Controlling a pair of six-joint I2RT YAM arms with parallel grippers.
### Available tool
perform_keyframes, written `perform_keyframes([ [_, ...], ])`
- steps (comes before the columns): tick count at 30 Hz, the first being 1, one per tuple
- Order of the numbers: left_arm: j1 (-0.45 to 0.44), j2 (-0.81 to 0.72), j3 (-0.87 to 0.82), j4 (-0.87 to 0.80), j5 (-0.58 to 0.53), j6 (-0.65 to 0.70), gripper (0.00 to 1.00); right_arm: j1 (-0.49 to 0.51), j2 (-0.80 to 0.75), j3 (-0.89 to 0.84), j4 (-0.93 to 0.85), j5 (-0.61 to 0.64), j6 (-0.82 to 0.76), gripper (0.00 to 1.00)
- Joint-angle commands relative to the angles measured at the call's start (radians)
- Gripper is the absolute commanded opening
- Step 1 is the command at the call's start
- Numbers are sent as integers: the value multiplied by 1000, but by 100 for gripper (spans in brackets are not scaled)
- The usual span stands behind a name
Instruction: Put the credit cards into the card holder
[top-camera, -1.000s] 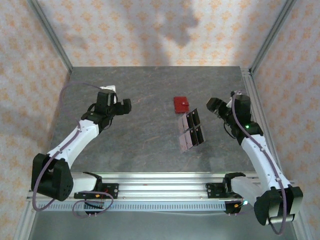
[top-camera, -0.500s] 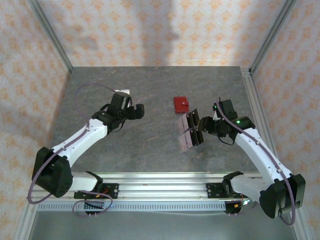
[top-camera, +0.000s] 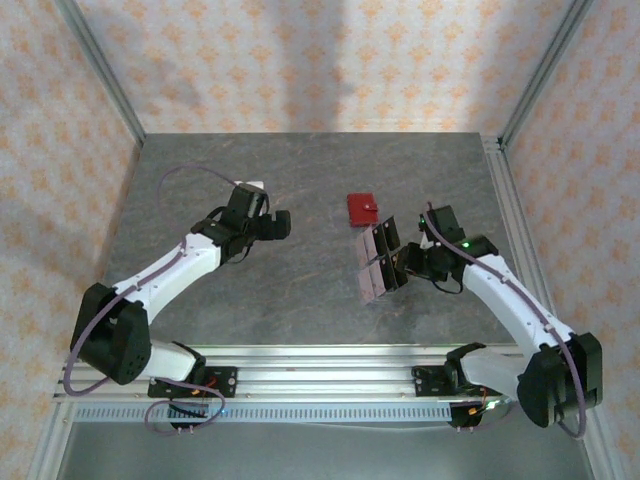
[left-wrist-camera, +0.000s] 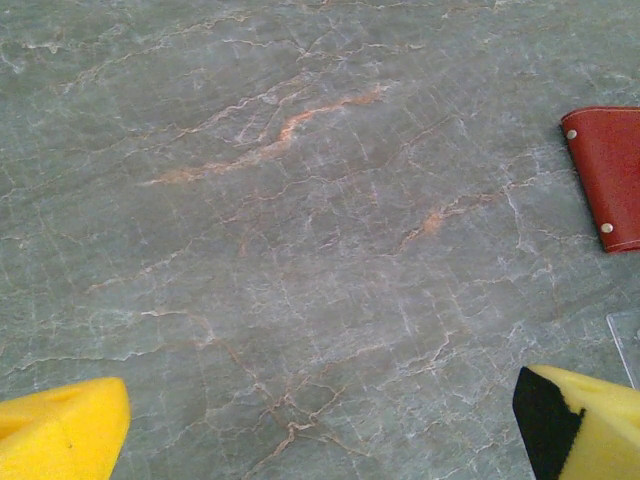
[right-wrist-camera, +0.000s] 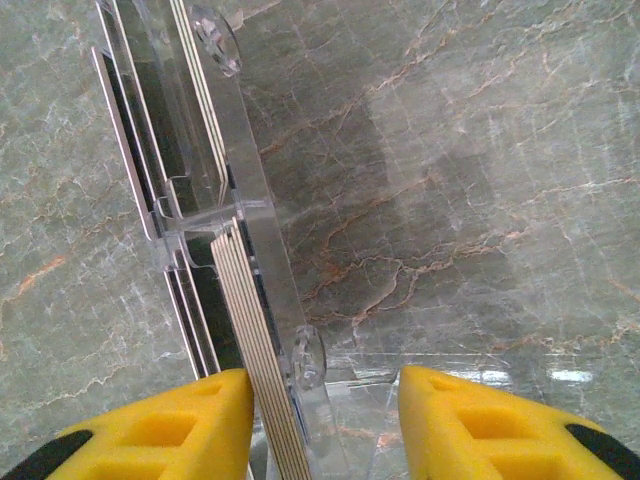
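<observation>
right gripper (right-wrist-camera: 325, 425) is the nearer one: its fingers stand apart astride the upright credit cards (right-wrist-camera: 245, 300), which sit edge-on in a clear rack (right-wrist-camera: 218, 42), long axis running away from the wrist. one finger possibly touches them. the card holder (top-camera: 361, 209) lies just beyond the rack. left gripper (left-wrist-camera: 320, 428) is spread wide and empty.

Between the right gripper's (right-wrist-camera: 325, 425) matt yellow plastic fingers (right-wrist-camera: 480, 420) stands a clear, glossy plastic rack (right-wrist-camera: 255, 200) of glossy dark cards (right-wrist-camera: 252, 340). The table (left-wrist-camera: 300, 250) beneath is smooth, grey, stone-look, faintly shiny. Ahead of the left gripper (left-wrist-camera: 320, 420) lies a smooth red leather-like wallet (left-wrist-camera: 610, 175) with metal studs (left-wrist-camera: 606, 228).
</observation>
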Motion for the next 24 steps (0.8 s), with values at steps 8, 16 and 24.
perform_keyframes([
  [8,-20,40,43,-22,-4,-11,100,5,65,-50,68,-18,-1,41],
  [16,-22,59,56,-30,-4,-7,100,6,85,-74,100,-19,-5,28],
  [24,-25,63,57,-29,-1,-5,100,5,69,-60,70,24,-29,8],
])
